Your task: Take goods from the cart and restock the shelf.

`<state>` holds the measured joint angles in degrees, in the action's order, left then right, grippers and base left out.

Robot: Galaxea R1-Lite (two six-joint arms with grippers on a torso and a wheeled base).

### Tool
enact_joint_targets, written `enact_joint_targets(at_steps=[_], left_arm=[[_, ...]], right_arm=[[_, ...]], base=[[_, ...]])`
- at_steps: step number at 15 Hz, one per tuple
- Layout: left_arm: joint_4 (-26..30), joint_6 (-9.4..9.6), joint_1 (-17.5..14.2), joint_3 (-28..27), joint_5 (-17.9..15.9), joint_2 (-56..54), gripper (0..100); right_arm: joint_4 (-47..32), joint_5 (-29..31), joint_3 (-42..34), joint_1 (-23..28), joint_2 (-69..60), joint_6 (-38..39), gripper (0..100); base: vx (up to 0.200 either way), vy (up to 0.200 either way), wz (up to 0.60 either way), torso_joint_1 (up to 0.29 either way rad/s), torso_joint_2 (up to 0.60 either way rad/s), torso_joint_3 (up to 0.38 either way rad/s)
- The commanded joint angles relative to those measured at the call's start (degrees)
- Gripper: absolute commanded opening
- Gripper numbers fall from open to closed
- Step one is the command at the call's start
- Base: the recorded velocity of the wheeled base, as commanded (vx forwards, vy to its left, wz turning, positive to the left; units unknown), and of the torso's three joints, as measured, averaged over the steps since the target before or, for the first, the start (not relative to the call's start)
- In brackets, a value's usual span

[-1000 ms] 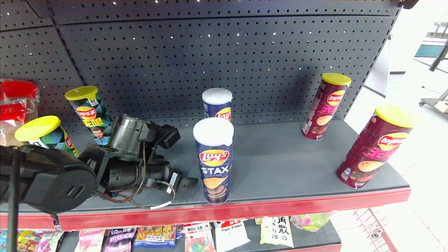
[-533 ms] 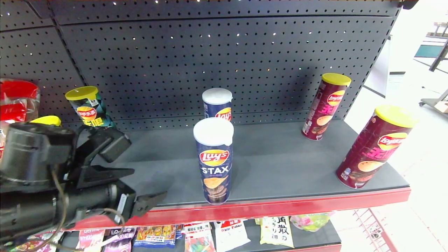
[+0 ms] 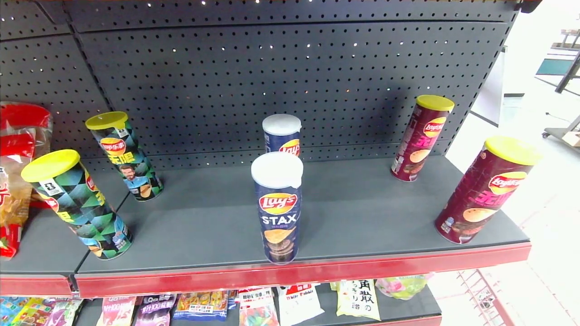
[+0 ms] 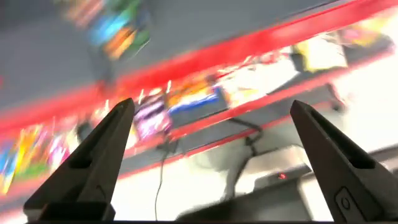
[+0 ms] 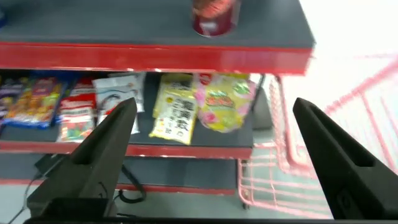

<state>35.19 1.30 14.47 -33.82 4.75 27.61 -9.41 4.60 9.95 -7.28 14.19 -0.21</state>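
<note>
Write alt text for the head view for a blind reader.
Six chip cans stand in pairs on a dark shelf with a red edge: teal cans at the left, blue cans in the middle, maroon cans at the right. Snack bags lie on a lower shelf.

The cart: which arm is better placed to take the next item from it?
Right, probably: the pink cart shows just beyond the open right gripper. The left gripper, also open, faces the shelf edge.

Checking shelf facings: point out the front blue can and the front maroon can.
front blue can (image 3: pixel 277 210), head view, on its label.
front maroon can (image 3: pixel 487 194), head view, on its side wall.
</note>
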Motion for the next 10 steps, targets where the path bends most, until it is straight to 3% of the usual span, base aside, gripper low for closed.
enact_joint_targets(at_steps=[1, 2, 3, 4, 5, 7, 8, 9, 10], left_arm=[[4.0, -0.34, -8.5, 5.8, 1.5, -19.1, 100], [4.0, -0.34, -8.5, 5.8, 1.5, -19.1, 100], [0.9, -1.3, -10.0, 11.1, 4.9, -22.4, 100], [-2.0, -3.06, -10.0, 12.7, 6.9, -22.4, 100], [-8.5, -3.85, -10.0, 15.8, 7.3, -22.4, 100], [-19.4, -4.03, -10.0, 22.0, 5.4, -22.4, 100], [-34.9, -3.15, -10.0, 31.9, 2.4, -22.4, 100], [-39.2, -2.1, -10.0, 33.8, 1.7, -22.4, 100], [-37.6, -2.01, -10.0, 33.7, 0.3, -22.3, 100]], right_arm=[[-2.0, -1.0, -2.8, 3.8, -7.0, -1.1, 100], [-2.0, -1.0, -2.8, 3.8, -7.0, -1.1, 100], [-1.8, -2.3, -3.4, 3.1, -8.8, -1.2, 100], [-1.8, -2.0, -3.4, 3.1, -8.8, -1.4, 100], [-1.4, -2.4, -3.8, 3.1, -8.8, -1.1, 100], [1.2, -2.3, -4.8, 3.1, -8.8, -0.5, 100], [3.9, -2.2, -6.2, 3.1, -8.8, -0.1, 100], [5.5, -2.0, -7.0, 3.0, -8.8, -0.3, 100], [7.5, -0.7, -7.7, 3.1, -8.7, -0.5, 100]], base=[[0.0, 0.0, 0.0, 0.0, 0.0, 0.0], [0.0, 0.0, 0.0, 0.0, 0.0, 0.0], [0.0, 0.0, 0.0, 0.0, 0.0, 0.0], [0.0, 0.0, 0.0, 0.0, 0.0, 0.0], [0.0, 0.0, 0.0, 0.0, 0.0, 0.0], [0.0, 0.0, 0.0, 0.0, 0.0, 0.0], [0.0, 0.0, 0.0, 0.0, 0.0, 0.0], [0.0, 0.0, 0.0, 0.0, 0.0, 0.0], [0.0, 0.0, 0.0, 0.0, 0.0, 0.0]])
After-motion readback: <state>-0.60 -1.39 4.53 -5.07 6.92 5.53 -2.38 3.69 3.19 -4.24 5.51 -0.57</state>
